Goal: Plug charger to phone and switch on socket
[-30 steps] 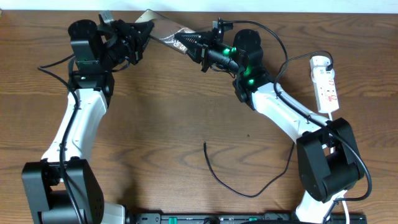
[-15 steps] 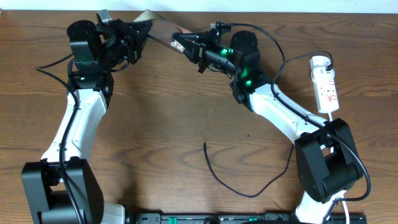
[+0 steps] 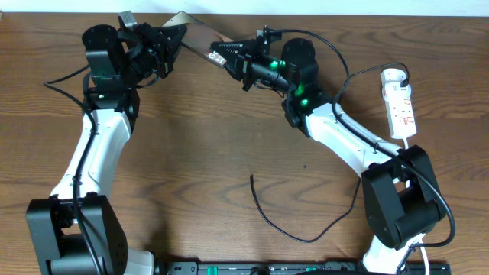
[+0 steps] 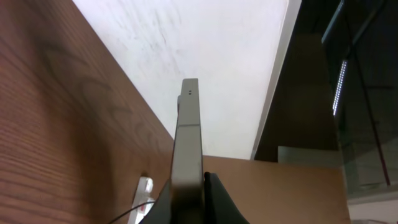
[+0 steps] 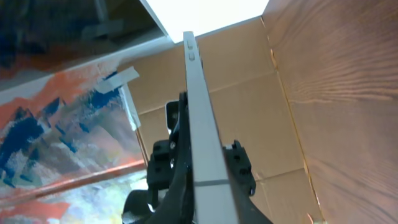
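The phone [image 3: 195, 27] is held up at the far edge of the table, between both grippers. My left gripper [image 3: 176, 36] is shut on its left end, and my right gripper [image 3: 219, 53] is opening around its right end. In the left wrist view the phone [image 4: 188, 137] shows edge-on between the fingers [image 4: 188, 202]. In the right wrist view the phone [image 5: 200, 106] also shows edge-on between the fingers [image 5: 206, 180]. The charger [image 3: 284, 229] lies loose on the table near the front, its plug tip [image 3: 252, 177] free. The socket [image 3: 401, 103] lies at the right edge.
The socket's white cord runs down along the right arm's base [image 3: 401, 195]. A black cable [image 3: 348, 61] loops above the right arm towards the socket. The socket also shows low in the left wrist view [image 4: 144, 190]. A dark bar lies along the front edge [image 3: 290, 267].
My right gripper has shifted slightly to the left with the phone's end in it. The left arm, charger and socket have stayed where they were.
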{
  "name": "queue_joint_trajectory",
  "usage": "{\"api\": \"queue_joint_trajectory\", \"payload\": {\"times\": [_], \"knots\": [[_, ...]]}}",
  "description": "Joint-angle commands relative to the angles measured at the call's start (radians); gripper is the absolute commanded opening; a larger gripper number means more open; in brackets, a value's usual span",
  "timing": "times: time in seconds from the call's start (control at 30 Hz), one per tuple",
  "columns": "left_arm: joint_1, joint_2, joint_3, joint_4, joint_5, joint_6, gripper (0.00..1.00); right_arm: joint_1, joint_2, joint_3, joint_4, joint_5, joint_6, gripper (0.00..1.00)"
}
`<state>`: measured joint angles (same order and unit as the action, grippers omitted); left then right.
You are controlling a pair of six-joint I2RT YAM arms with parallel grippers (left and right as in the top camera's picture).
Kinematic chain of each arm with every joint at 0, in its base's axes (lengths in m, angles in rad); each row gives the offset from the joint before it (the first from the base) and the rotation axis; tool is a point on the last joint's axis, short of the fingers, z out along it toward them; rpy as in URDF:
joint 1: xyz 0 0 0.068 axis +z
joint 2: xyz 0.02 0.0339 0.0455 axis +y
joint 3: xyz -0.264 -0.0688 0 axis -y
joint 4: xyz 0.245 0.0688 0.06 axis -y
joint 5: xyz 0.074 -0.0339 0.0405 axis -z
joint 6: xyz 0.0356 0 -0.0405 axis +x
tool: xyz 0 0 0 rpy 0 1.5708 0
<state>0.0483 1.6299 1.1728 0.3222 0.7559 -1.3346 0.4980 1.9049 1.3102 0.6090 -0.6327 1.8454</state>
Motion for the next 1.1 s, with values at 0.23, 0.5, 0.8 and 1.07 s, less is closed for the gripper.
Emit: {"api": "queue_joint_trajectory", "payload": {"times": [0.23,0.5,0.8,1.07], "knots": [[-0.006,0.0,0.009,0.013,0.013,0.024,0.07,0.022,-0.011,0.018,0.009,-0.04,-0.003,0.16],[-0.006,0.0,0.009,0.013,0.013,0.024,0.07,0.022,-0.011,0.018,0.009,-0.039,-0.044,0.52],[-0.006,0.0,0.009,0.013,0.014,0.025,0.07,0.022,-0.011,0.018,0.009,-0.039,-0.047,0.57],[-0.006,0.0,0.009,0.013,0.014,0.024,0.07,0.022,-0.011,0.018,0.009,-0.039,-0.048,0.59]]}}
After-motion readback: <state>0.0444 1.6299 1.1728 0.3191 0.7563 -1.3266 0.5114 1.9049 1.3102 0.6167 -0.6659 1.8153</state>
